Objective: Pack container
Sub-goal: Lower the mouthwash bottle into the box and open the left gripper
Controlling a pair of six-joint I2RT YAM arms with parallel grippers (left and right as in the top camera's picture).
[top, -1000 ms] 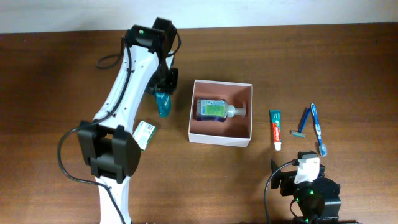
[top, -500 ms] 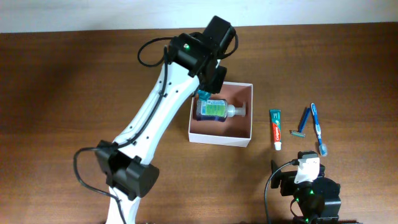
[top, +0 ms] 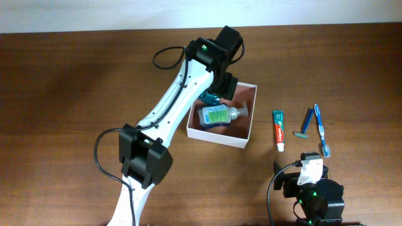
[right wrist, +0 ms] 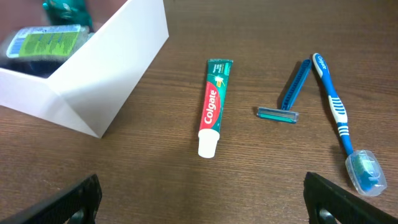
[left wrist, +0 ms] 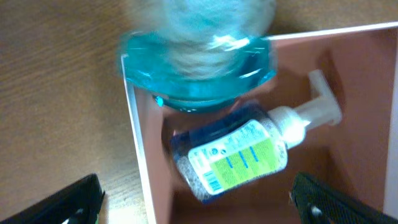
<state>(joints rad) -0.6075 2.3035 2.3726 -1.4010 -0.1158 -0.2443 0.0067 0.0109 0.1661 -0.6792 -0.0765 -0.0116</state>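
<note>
The container [top: 246,129], a white-walled square box with a pinkish-brown inside [left wrist: 360,93], lies at the table's middle. In it lies a blue pump bottle [top: 218,115] with a green label [left wrist: 239,158]. My left gripper [left wrist: 199,208] hovers open over the box's left wall, its fingers [left wrist: 68,202] far apart with nothing between them. A teal bottle [left wrist: 198,65], blurred, sits loose at the box's back-left corner [top: 210,98]. My right gripper [right wrist: 205,208] stands open low over bare table at the front right, holding nothing.
Right of the box lie a toothpaste tube [top: 278,130], a blue razor [top: 306,123] and a blue toothbrush [top: 321,129]. The right wrist view shows them too: toothpaste tube [right wrist: 211,106], razor [right wrist: 289,93], toothbrush [right wrist: 339,118]. My left arm [top: 169,107] spans the table diagonally.
My left arm swung right from beside the box to over it, carrying the teal bottle. Its jaws then opened and let the bottle go. The box turned slightly.
</note>
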